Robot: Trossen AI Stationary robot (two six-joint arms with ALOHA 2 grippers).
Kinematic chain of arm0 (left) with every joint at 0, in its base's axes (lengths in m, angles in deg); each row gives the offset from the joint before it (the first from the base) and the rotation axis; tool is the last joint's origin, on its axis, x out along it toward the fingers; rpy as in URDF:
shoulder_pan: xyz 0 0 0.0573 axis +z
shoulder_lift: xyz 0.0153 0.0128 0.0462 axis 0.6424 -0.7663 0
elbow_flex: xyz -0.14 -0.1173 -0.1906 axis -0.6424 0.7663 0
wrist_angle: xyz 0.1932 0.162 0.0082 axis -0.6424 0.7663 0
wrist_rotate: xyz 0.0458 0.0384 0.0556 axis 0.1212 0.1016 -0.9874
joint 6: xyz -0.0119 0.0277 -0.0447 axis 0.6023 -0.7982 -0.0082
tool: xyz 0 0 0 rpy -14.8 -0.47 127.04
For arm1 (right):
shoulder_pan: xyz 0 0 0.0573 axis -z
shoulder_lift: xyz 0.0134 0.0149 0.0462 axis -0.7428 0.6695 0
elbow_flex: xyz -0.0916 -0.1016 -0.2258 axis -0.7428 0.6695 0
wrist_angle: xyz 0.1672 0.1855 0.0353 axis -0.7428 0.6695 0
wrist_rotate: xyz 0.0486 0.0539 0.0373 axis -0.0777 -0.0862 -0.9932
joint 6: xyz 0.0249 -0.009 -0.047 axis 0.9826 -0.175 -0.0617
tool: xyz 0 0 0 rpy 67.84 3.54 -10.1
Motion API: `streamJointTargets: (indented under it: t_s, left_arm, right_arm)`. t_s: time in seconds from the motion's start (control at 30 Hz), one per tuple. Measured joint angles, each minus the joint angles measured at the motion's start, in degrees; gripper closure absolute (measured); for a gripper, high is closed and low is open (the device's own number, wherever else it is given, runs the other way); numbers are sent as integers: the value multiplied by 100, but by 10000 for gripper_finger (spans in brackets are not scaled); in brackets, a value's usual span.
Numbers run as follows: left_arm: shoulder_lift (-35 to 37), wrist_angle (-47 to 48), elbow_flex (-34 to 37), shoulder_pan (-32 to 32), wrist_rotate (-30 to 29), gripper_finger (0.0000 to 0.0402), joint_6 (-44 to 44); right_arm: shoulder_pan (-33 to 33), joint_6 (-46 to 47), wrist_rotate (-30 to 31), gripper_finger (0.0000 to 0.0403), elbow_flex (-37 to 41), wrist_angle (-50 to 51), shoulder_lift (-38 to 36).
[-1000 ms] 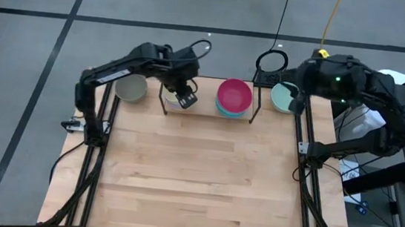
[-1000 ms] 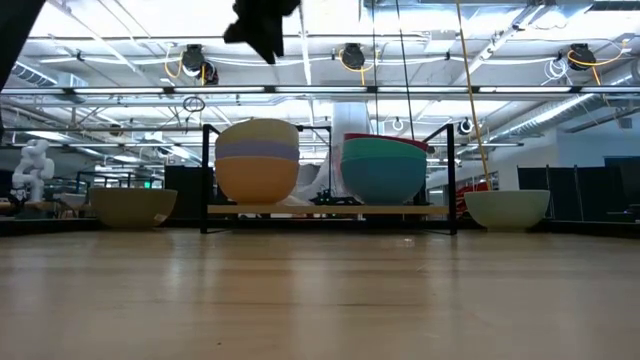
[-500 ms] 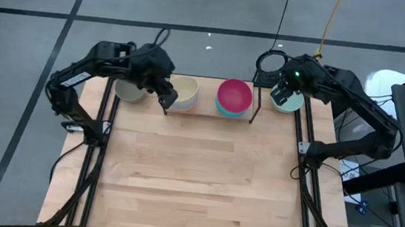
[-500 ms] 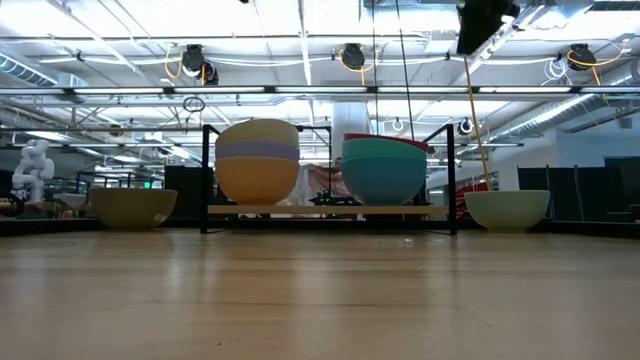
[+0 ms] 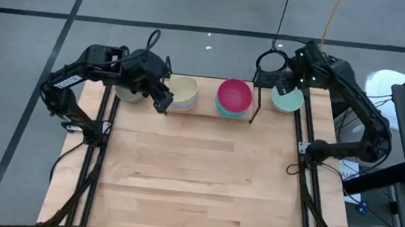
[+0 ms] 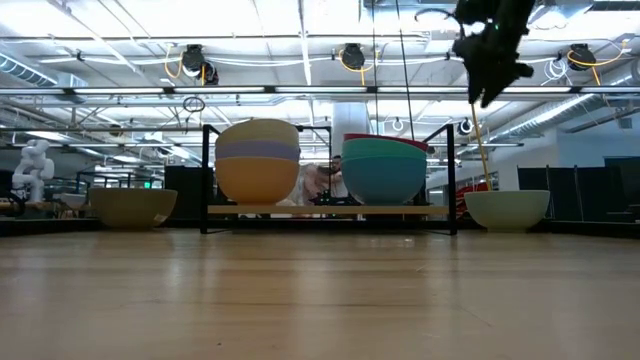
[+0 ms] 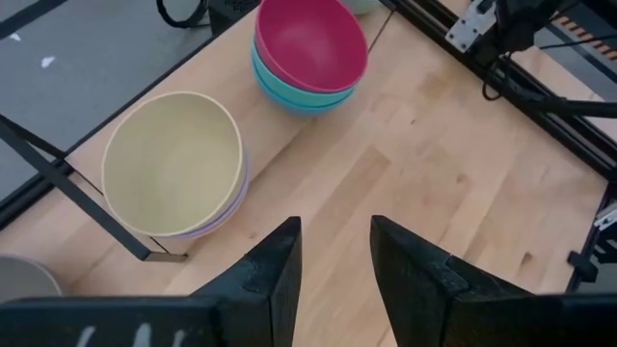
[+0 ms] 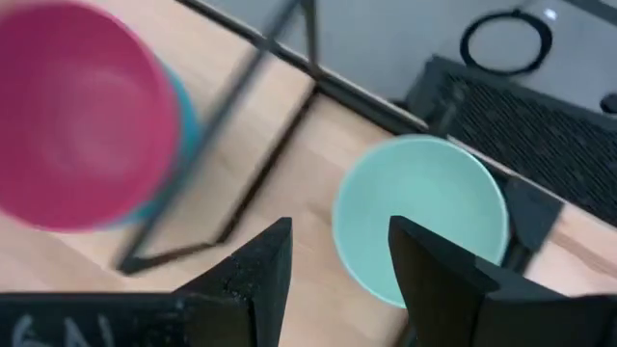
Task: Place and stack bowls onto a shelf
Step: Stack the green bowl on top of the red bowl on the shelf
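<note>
Sitting along the far edge of the pale wooden surface: the low black-rod shelf with its light board, carrying two stacks of small round plastic bowls. Topping the left stack, a beige bowl nesting over a lavender bowl and an orange bowl; topping the right stack, a magenta bowl resting on cyan bowls. Resting on the surface just off the shelf's left end, a grey-olive bowl; just off the right end, a mint green bowl. Hovering between the grey-olive bowl and the beige-topped stack, at the shelf's left end, the left claw, fingers parted a little and gripping nothing. Hanging above the mint green bowl, high over the surface, the right claw, fingers spread apart and holding nothing, the mint bowl lying just beyond the fingertips in the right wrist view.
</note>
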Motion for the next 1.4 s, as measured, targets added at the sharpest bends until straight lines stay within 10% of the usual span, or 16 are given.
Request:
streamJointTargets:
  t_s: [0.7,1.4]
  left_arm:
    - [-2,5,0,-17,0,270,155]
    - [-2,2,0,-15,0,270,357]
  right_arm:
    - [613,-2048,-592,234,2542,-1336,13]
    - [910,-2467,-602,234,3188,-2074,313]
